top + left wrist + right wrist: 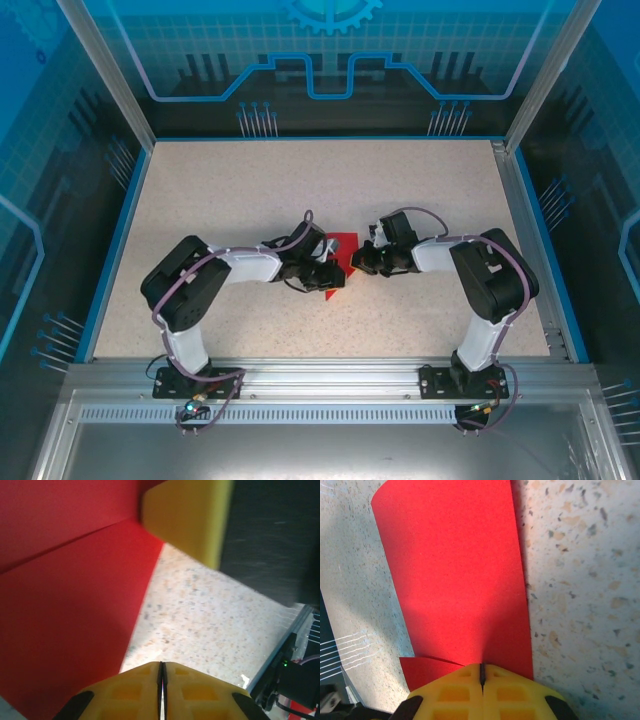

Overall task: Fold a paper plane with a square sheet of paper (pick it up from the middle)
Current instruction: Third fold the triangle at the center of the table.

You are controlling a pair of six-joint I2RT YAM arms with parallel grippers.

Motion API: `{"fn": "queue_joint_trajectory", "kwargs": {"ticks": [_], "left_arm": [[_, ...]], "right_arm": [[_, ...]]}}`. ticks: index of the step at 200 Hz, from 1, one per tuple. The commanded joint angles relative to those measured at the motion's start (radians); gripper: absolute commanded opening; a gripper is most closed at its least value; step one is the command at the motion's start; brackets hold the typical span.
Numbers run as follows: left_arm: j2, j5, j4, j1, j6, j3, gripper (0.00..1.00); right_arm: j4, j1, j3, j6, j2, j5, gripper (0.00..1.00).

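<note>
Red square sheet of paper (455, 580) on tabletop (230, 200), right gripper (481, 669) jaws clamped on it, left gripper (160, 666) jaws together.

Finds the paper (342, 245) on the middle of the counter (250, 190), between the two hands: left hand (334, 280) at its near left side, right hand (358, 262) pinching its right edge, both facing inward.
</note>
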Motion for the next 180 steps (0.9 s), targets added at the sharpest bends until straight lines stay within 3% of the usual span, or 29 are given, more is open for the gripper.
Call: {"fn": "queue_joint_trajectory", "kwargs": {"ticks": [1,180], "left_arm": [[0.02,-0.001,0.03,0.003,-0.03,-0.034,0.12],[-0.116,-0.078,-0.045,0.013,-0.067,-0.208,0.1]], "right_arm": [[-0.084,0.019,-0.013,0.0,0.031,0.045,0.0],[-0.114,0.02,-0.013,-0.021,0.042,0.07,0.0]]}}
